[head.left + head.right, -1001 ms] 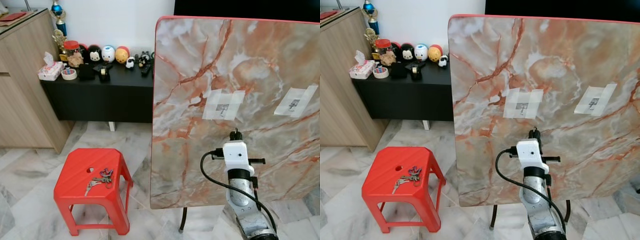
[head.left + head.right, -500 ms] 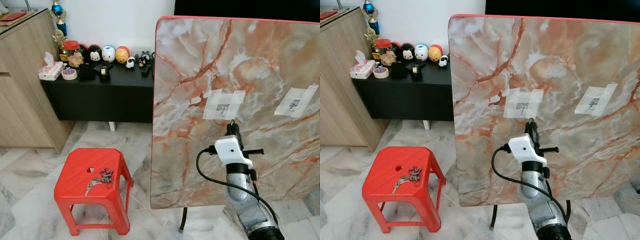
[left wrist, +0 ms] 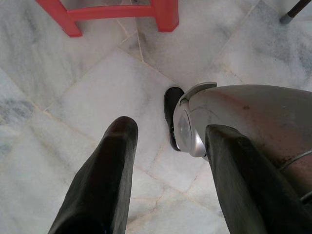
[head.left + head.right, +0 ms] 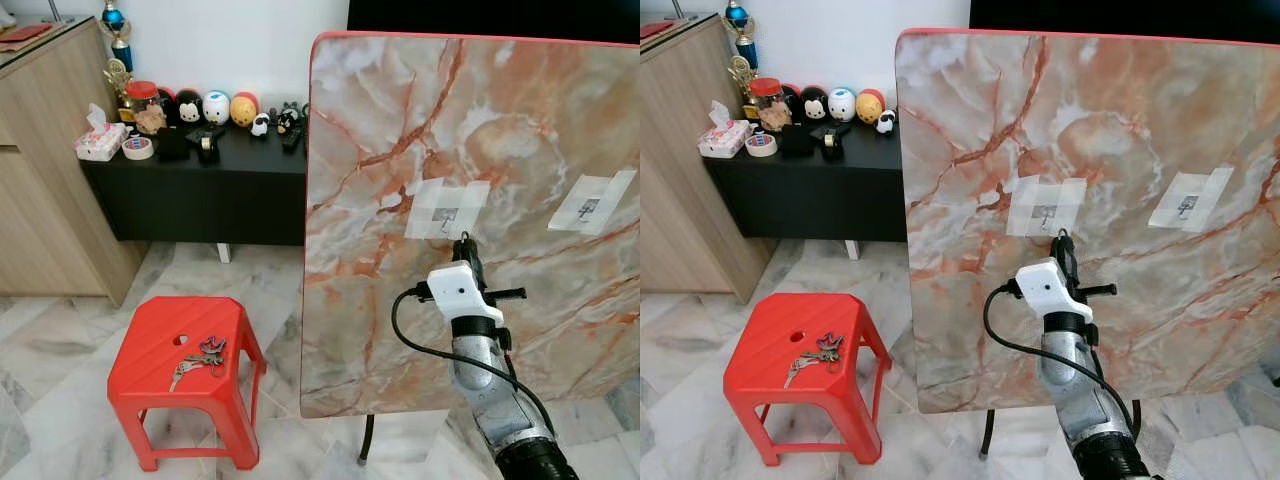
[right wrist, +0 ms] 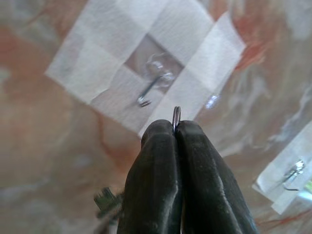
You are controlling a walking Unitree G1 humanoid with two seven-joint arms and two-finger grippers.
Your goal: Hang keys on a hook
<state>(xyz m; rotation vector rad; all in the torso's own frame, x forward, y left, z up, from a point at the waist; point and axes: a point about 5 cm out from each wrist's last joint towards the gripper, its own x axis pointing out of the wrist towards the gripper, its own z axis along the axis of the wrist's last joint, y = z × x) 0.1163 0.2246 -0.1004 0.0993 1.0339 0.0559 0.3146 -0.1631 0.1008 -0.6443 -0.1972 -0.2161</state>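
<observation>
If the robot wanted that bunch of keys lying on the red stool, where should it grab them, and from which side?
From straight above, I'd say. The keys lie flat on the red stool, so nothing sticks up to pinch from the side. The ring end where they bunch looks the best part to grip, with one finger on each side. The left claw is open, high above the floor, short of the stool.

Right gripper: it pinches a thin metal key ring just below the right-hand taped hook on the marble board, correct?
Not quite. The right gripper does pinch the thin metal key ring, but it sits just below the left-hand taped hook on the marble board, as the left eye view shows.
</observation>
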